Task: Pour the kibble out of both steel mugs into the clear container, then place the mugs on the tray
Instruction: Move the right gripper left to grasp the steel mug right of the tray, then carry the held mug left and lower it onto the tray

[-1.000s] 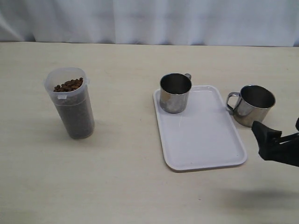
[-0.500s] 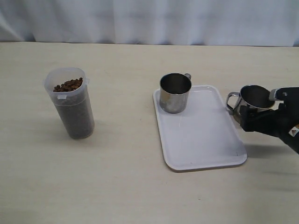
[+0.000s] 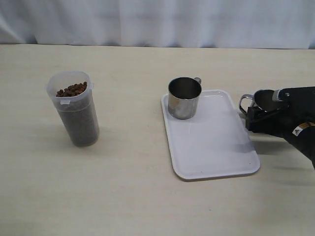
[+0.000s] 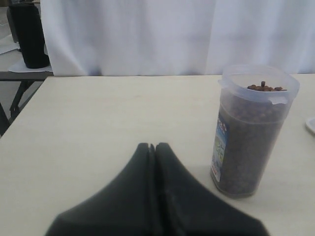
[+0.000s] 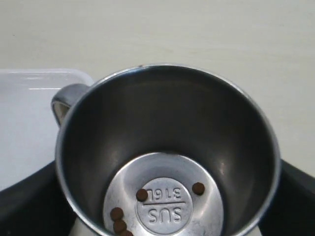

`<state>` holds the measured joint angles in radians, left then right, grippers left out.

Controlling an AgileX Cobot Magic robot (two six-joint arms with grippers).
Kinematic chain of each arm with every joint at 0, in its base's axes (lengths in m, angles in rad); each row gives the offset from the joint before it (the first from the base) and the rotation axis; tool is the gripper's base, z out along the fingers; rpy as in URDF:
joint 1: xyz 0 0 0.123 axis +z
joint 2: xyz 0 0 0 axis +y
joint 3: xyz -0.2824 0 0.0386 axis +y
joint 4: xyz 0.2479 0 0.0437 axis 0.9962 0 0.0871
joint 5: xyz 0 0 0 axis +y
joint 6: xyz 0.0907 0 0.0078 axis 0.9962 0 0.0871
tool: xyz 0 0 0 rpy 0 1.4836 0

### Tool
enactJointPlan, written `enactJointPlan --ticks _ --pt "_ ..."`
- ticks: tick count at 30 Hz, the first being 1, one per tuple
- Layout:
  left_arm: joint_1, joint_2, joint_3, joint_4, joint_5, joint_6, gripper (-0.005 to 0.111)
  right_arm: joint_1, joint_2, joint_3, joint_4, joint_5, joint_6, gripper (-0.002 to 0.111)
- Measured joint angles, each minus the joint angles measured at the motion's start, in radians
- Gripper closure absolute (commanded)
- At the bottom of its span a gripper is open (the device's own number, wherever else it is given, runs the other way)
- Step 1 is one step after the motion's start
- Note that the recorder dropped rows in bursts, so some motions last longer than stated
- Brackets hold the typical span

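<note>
My left gripper (image 4: 154,150) sat pinched shut on nothing above the pale tabletop (image 3: 138,201). My right gripper (image 3: 266,110) straddled one steel mug (image 5: 167,123) just beside the white tray (image 3: 211,152); I couldn't tell whether it gripped. The other mug (image 3: 184,101) stood on the tray. The clear container (image 3: 78,118), full of kibble (image 3: 73,89), stood well apart. A white curtain (image 3: 157,22) hung behind.

Robot test lab or recording bay, not a lived-in room. Broad, plain table (image 3: 123,196) with a pale wood-grain top. A white curtain (image 3: 157,22) hangs full width behind it as a backdrop and hides the room beyond. The black right gripper (image 3: 266,105) of a robot arm is over the table at one side. The left wrist view shows a second table (image 4: 22,75) on thin metal legs (image 4: 14,101). On it a black object (image 4: 29,34) stands on a white sheet; unclear what it is. Flat, even indoor light.
</note>
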<state>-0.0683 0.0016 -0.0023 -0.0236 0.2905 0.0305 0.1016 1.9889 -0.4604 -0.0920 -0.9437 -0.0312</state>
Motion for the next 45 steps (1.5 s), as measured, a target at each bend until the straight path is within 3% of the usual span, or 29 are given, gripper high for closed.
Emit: enactJointPlan --ticks 5,11,19,23,26,30,33,35,45 --pt "0.0 0.0 0.0 0.0 0.0 0.0 0.107 0.0 -0.028 0.046 -0.002 -0.015 -0.019 0.104" --pt "0.0 0.0 0.0 0.0 0.0 0.0 0.107 0.0 -0.078 0.14 -0.063 -0.204 -0.031 0.104" --pt "0.0 0.0 0.0 0.0 0.0 0.0 0.107 0.0 -0.069 0.113 -0.545 -0.211 -0.029 0.104" --pt "0.0 0.0 0.0 0.0 0.0 0.0 0.107 0.0 -0.029 0.075 -0.611 -0.15 0.019 0.102" --pt "0.0 0.0 0.0 0.0 0.0 0.0 0.107 0.0 -0.014 0.061 -0.614 -0.136 0.039 0.083" --pt "0.0 0.0 0.0 0.0 -0.002 0.0 0.107 0.0 -0.009 0.057 -0.614 -0.122 0.048 0.033" --pt "0.0 0.0 0.0 0.0 -0.002 0.0 0.107 0.0 -0.008 0.057 -0.618 -0.115 0.061 0.01" --pt "0.0 0.0 0.0 0.0 -0.002 0.0 0.107 0.0 -0.008 0.055 -0.62 -0.115 0.083 0.005" --pt "0.0 0.0 0.0 0.0 -0.002 0.0 0.107 0.0 -0.153 0.117 -0.598 -0.115 0.15 0.005"
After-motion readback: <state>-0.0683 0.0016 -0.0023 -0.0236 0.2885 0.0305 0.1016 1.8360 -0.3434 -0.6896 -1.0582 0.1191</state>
